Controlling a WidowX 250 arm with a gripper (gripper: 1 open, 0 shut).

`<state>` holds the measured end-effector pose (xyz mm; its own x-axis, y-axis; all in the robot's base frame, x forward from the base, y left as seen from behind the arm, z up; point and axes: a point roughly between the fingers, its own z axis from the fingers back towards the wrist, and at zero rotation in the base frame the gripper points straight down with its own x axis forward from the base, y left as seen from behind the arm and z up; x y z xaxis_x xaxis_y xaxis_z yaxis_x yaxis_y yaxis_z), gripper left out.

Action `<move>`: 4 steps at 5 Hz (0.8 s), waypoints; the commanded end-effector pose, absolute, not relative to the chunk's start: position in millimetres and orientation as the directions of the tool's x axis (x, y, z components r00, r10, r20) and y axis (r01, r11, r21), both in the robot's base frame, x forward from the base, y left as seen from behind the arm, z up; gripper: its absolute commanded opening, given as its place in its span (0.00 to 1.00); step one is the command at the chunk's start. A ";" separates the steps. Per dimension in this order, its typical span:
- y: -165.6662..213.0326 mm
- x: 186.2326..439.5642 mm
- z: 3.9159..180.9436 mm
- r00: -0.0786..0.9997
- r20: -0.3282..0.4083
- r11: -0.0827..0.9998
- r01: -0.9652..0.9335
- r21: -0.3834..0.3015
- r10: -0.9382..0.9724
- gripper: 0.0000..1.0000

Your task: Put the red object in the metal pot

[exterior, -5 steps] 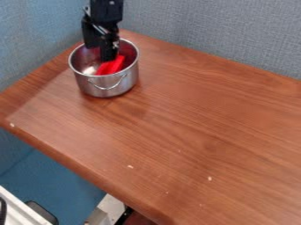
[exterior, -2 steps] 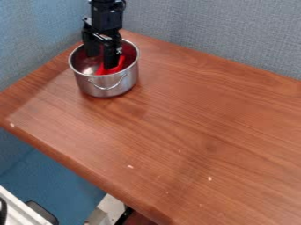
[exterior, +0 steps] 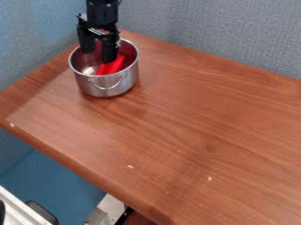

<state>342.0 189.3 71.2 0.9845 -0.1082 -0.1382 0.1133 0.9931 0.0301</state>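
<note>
The metal pot (exterior: 106, 81) stands at the far left of the wooden table, shiny and round, with a thin wire handle on its front. The red object (exterior: 113, 66) lies inside it, leaning against the right inner wall. My gripper (exterior: 98, 44) points straight down over the pot's back rim with its black fingers (exterior: 87, 42) spread open. Its fingertips dip just inside the pot's mouth, above and to the left of the red object. Nothing sits between them.
The brown wooden table (exterior: 188, 123) stretches right and toward the camera. A blue-grey wall (exterior: 223, 31) runs close behind the pot. The table's left edge (exterior: 18, 105) drops off beside the pot.
The gripper has risen a little and shifted left over the pot while staying open. The red object lies in the pot as before.
</note>
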 end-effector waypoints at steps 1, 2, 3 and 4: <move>202.5 342.0 92.1 0.996 -0.083 0.997 0.043 0.057 -0.038 1.00; 201.3 338.2 102.1 0.994 -0.085 0.996 0.078 0.050 -0.074 1.00; 198.9 334.2 111.5 0.990 -0.085 0.992 0.116 0.040 -0.113 1.00; 197.1 326.6 112.5 0.996 -0.083 0.998 0.047 0.030 -0.044 1.00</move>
